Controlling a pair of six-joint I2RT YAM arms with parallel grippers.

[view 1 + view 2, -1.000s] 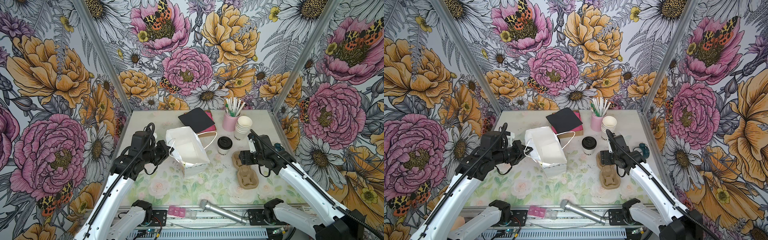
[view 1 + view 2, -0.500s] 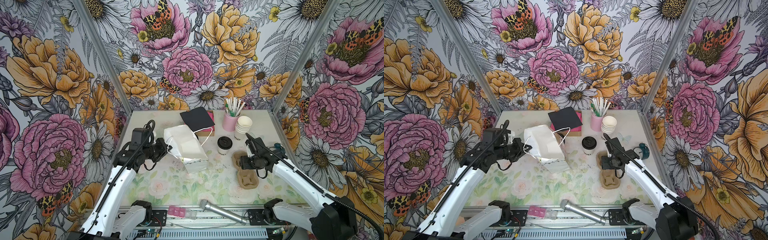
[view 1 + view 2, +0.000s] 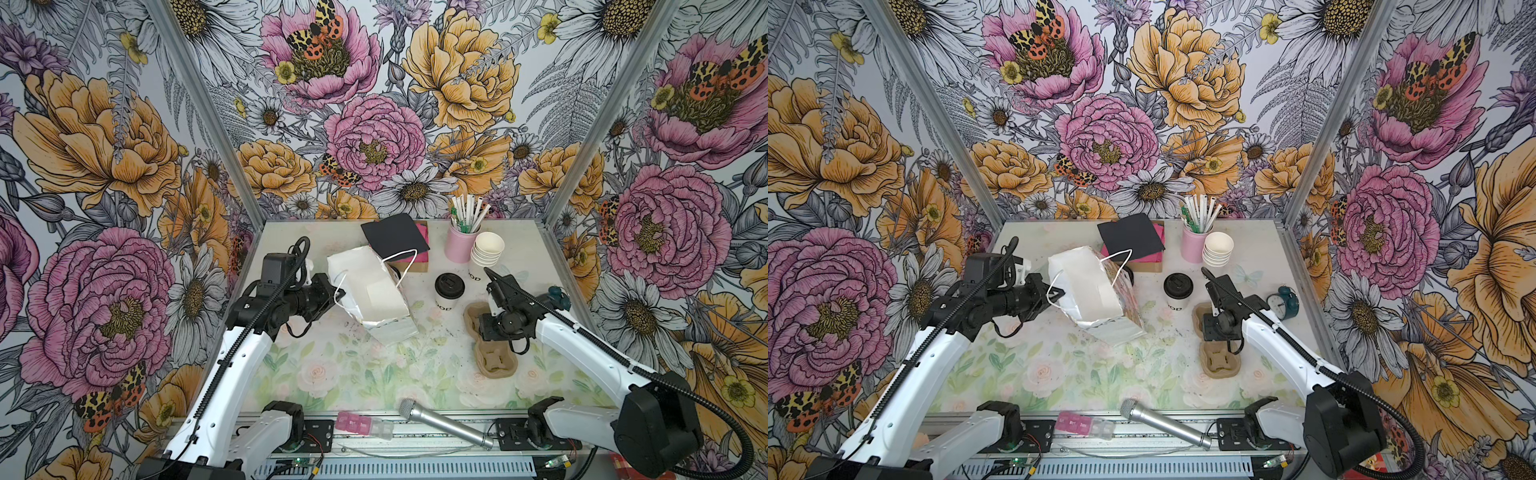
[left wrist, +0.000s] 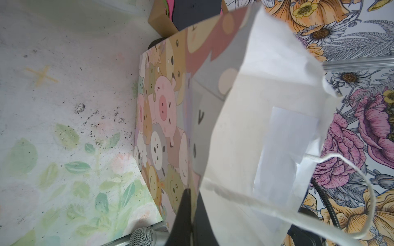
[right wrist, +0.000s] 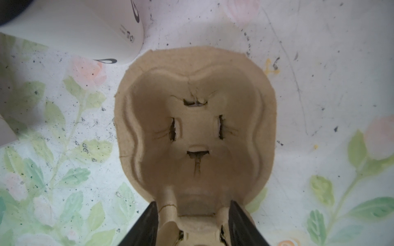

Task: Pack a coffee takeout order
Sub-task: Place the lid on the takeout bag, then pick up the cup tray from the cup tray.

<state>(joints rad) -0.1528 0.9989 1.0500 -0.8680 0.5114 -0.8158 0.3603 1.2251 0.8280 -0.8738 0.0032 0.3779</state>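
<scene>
The white paper cup (image 3: 448,300) with black lettering stands mid-table in both top views, its black lid (image 3: 449,286) on it. The black napkin (image 3: 395,235) lies on a pile at the back. My left gripper (image 4: 190,191) is shut on the rim of a white paper bag (image 3: 370,291) printed with cartoon animals, which leans tilted with its mouth up. My right gripper (image 5: 193,205) is down on a brown pulp cup carrier (image 5: 196,127), right of the cup. Its fingers press both sides of the carrier's narrow middle, and the carrier lies flat on the table.
A stack of lidless white cups (image 3: 486,249) and a pink holder of straws (image 3: 458,245) stand at the back right. Pink napkins (image 3: 423,232) lie under the black one. A teal clock (image 3: 1283,301) stands by the right wall. A microphone (image 3: 440,424) lies on the front rail.
The left gripper has pulled the bag's rim back and left, tipping the bag over more. The right gripper's jaws have narrowed onto the carrier's middle.
</scene>
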